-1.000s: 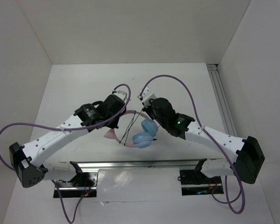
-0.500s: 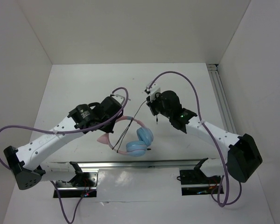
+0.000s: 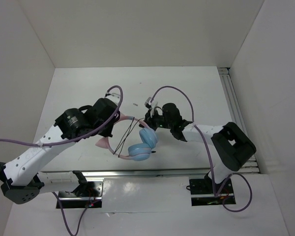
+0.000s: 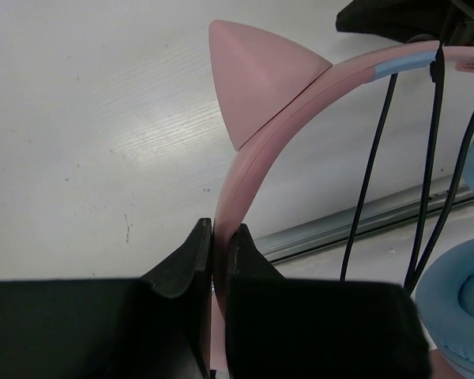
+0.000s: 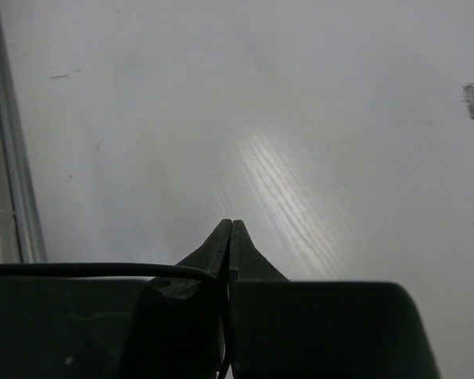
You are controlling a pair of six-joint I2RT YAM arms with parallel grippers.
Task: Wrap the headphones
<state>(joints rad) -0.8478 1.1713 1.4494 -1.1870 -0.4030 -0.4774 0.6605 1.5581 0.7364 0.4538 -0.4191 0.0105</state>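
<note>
The headphones hang over the table between the two arms. They have a pink cat-eared headband and light blue ear cups. My left gripper is shut on the headband just below a cat ear. Thin black cable runs in strands across the headband toward a blue ear cup. My right gripper is shut, with the black cable curving in from the left and down between its fingers. From above, the right gripper sits close to the headband's top, opposite the left gripper.
An aluminium rail crosses the near edge of the table, and another rail runs along the right side. Thick purple robot cables loop over both arms. White walls close in the left, far and right sides.
The left arm has carried the headphones up and a little left. The right arm has folded in, bringing its gripper left to the headband's top with the cable.
</note>
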